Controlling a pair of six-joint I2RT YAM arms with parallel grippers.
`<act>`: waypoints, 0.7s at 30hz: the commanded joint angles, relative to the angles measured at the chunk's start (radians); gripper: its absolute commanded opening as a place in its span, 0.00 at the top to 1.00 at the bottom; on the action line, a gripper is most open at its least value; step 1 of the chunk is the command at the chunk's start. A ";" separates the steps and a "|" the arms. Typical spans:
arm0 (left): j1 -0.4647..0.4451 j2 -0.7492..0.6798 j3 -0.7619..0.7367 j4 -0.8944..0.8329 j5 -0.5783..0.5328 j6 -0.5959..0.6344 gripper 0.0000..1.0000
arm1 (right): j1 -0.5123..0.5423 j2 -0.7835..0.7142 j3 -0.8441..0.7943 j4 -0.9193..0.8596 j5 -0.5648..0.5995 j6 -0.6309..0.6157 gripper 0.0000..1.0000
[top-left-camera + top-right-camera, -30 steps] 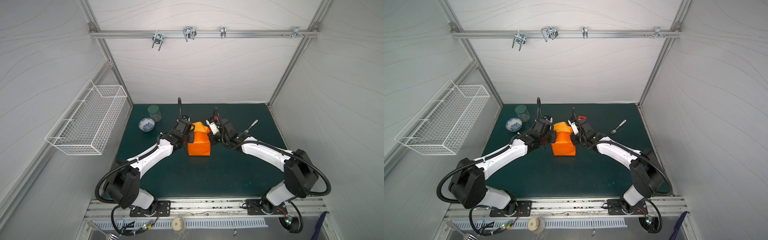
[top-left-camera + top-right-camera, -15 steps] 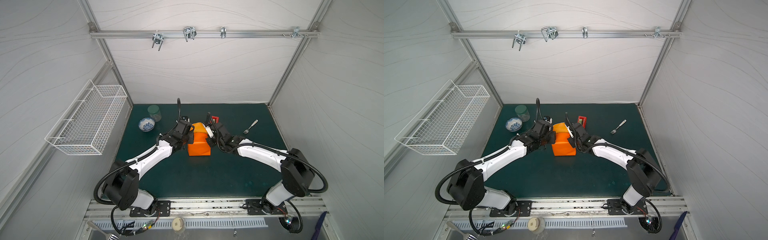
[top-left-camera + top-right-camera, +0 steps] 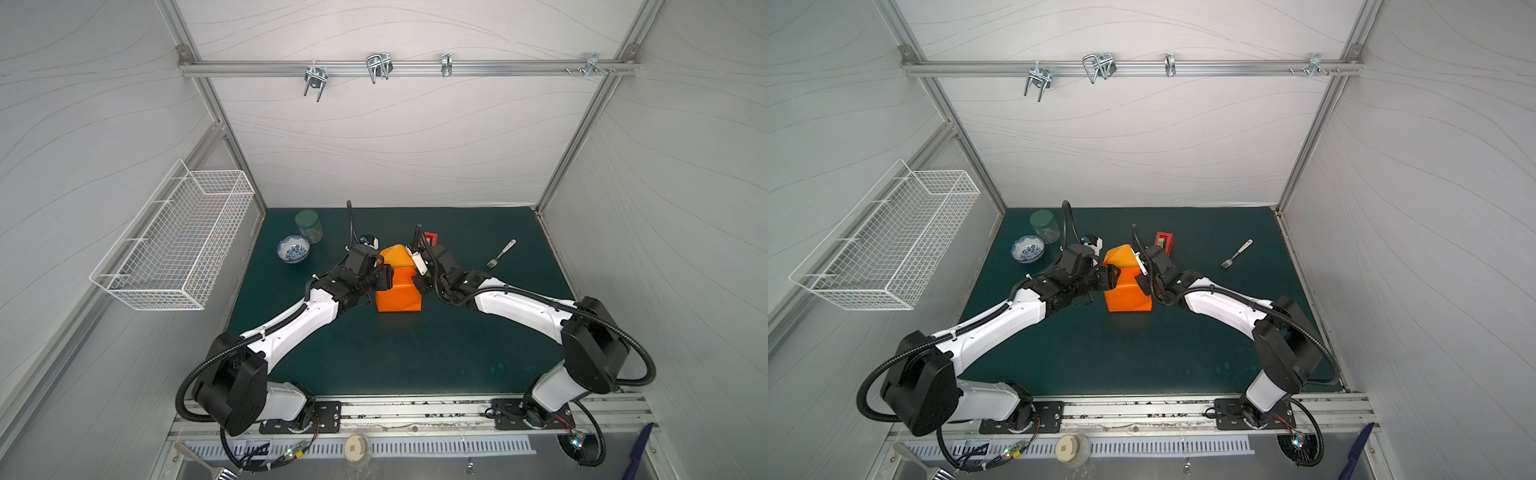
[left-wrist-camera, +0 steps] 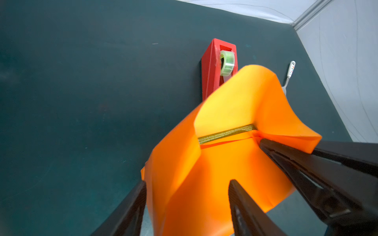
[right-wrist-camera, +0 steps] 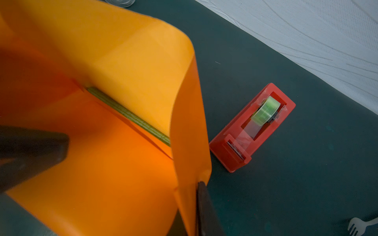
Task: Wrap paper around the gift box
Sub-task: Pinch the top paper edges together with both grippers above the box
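The paper (image 3: 397,291) (image 3: 1127,291) is a bright orange sheet folded up around the gift box mid-table. Only a yellow-green ribbed strip of the gift box (image 4: 227,133) (image 5: 131,118) shows between the folds. My left gripper (image 3: 384,276) (image 3: 1111,278) (image 4: 187,183) stands open at the parcel's left side, its fingers on either side of a raised fold without pinching it. At the right side, my right gripper (image 3: 415,277) (image 3: 1144,282) (image 5: 199,183) is shut on the paper's upright flap. One finger (image 5: 202,204) shows and the other is hidden behind the sheet.
A red tape dispenser (image 3: 430,240) (image 5: 251,128) stands just behind the parcel. To its right lies a fork (image 3: 503,253). A patterned bowl (image 3: 293,248) and a green-lidded jar (image 3: 308,225) sit at the back left. A wire basket (image 3: 174,237) hangs on the left wall.
My left gripper has opened and let go of the paper on the left side. My right gripper, still shut, has come forward and down to the parcel's right side.
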 commanded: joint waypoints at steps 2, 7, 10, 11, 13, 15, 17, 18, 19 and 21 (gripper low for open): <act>-0.001 0.073 0.031 0.034 0.014 -0.005 0.33 | 0.003 -0.014 -0.013 0.011 -0.022 0.006 0.92; -0.003 0.115 0.045 0.024 -0.022 -0.007 0.33 | 0.003 -0.018 -0.015 0.014 -0.039 0.007 0.92; -0.003 0.115 0.013 0.032 -0.050 -0.013 0.34 | 0.002 -0.034 -0.018 0.014 -0.047 0.010 0.90; -0.002 0.113 0.002 0.034 -0.055 -0.014 0.35 | -0.001 -0.040 -0.020 0.016 -0.052 0.013 0.89; -0.002 0.111 -0.019 0.040 -0.057 -0.018 0.35 | -0.011 -0.054 -0.021 0.014 -0.076 0.026 0.87; -0.002 0.108 -0.036 0.048 -0.059 -0.023 0.36 | -0.022 -0.067 -0.020 0.013 -0.101 0.041 0.84; -0.003 0.109 -0.045 0.051 -0.059 -0.024 0.37 | -0.034 -0.077 -0.021 0.012 -0.127 0.058 0.81; -0.002 0.111 -0.050 0.052 -0.058 -0.024 0.36 | -0.041 -0.083 -0.022 0.011 -0.143 0.068 0.79; -0.002 0.113 -0.051 0.052 -0.057 -0.024 0.37 | -0.047 -0.088 -0.023 0.013 -0.156 0.078 0.78; -0.002 0.117 -0.054 0.054 -0.054 -0.026 0.37 | -0.065 -0.099 -0.025 0.010 -0.198 0.097 0.74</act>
